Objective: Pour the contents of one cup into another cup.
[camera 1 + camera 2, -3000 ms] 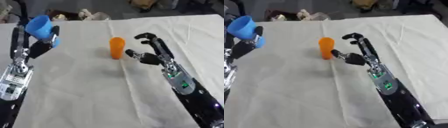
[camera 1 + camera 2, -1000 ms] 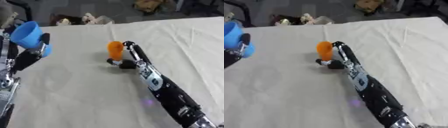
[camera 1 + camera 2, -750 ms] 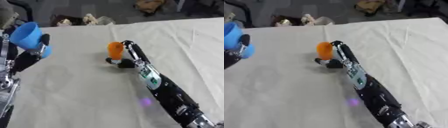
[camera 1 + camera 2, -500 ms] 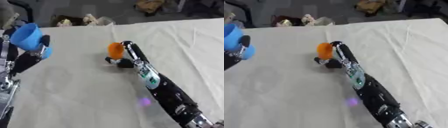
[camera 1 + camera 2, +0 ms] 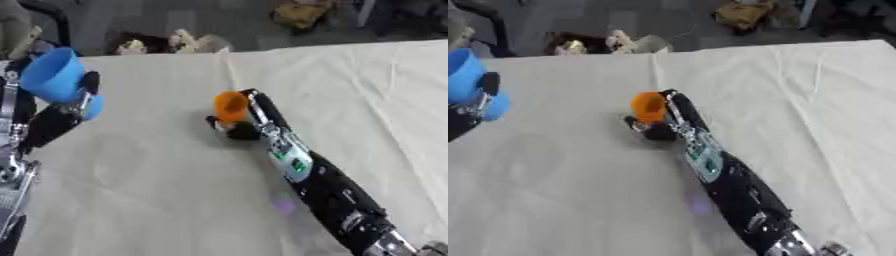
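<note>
Cream-clothed tabletop (image 5: 157,190): my right hand (image 5: 248,120) grips the orange cup (image 5: 230,106), left hand (image 5: 61,112) grips the blue cup (image 5: 54,75); I'd lift orange upright, then bring rims close before tipping.

Your right hand (image 5: 243,124) went from open beside the orange cup (image 5: 230,106) to wrapped around it; cup now tilted.

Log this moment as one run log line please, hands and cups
left hand: shut on blue cup, held up at left | right hand: shut on orange cup, mid-table | table: cloth-covered | pour: not yet begun
</note>
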